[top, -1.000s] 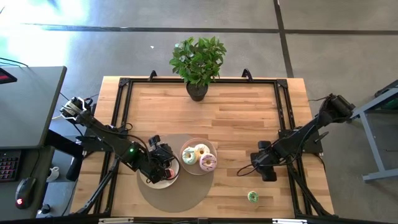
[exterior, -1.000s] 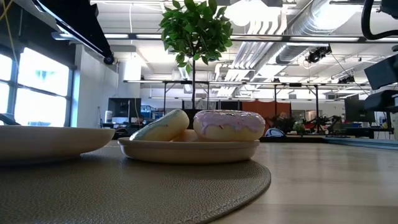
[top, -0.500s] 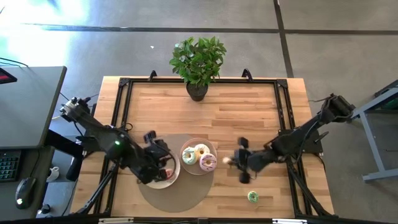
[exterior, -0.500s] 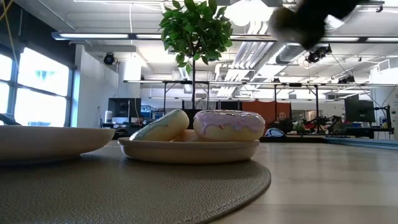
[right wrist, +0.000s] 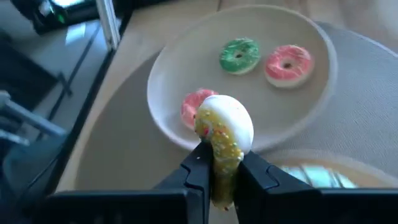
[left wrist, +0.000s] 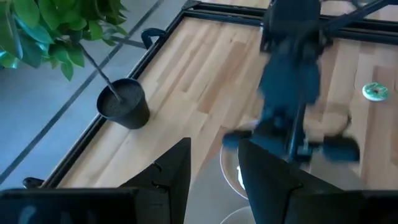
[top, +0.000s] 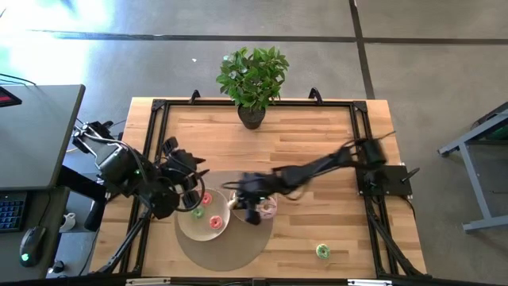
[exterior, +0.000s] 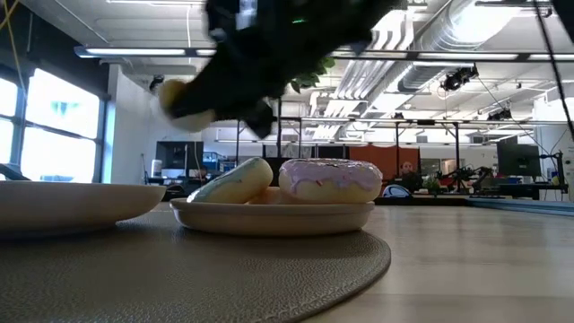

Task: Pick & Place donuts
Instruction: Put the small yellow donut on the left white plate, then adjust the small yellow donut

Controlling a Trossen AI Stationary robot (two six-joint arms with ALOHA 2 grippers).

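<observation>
My right gripper [right wrist: 222,167] reaches across the table from the right and is shut on a yellow mini donut [right wrist: 224,130]. It hovers between the two beige plates [top: 238,205]. The left plate [right wrist: 298,106] holds a green mini donut [right wrist: 239,55] and two pink ones [right wrist: 288,64], [right wrist: 191,107], all lying flat. The right plate [exterior: 273,217] carries the larger donuts, among them a pink-iced one [exterior: 330,179]. Another green mini donut [top: 322,251] lies on the table at the near right. My left gripper [left wrist: 214,180] is open, raised above the table's left side [top: 178,163]. My right gripper pinches the yellow mini donut between its two fingers, on the part of the ring nearest them [right wrist: 222,163]. The rest of the ring sticks out past the fingertips. The fingers slant down from the table's right. The donut is lifted clear, above the left plate's rim.
Both plates sit on a round grey mat [top: 222,242] at the table's near middle. A potted plant [top: 252,79] stands at the far edge. A black frame [top: 155,119] runs along the table's sides. Bare wood lies between the plant and the plates.
My right gripper has swept from the table's right side toward the left, to the plates, carrying the yellow mini donut and tipping further level. My left gripper has risen off the left plate and drawn back toward the far left, uncovering the mini donuts on it.
</observation>
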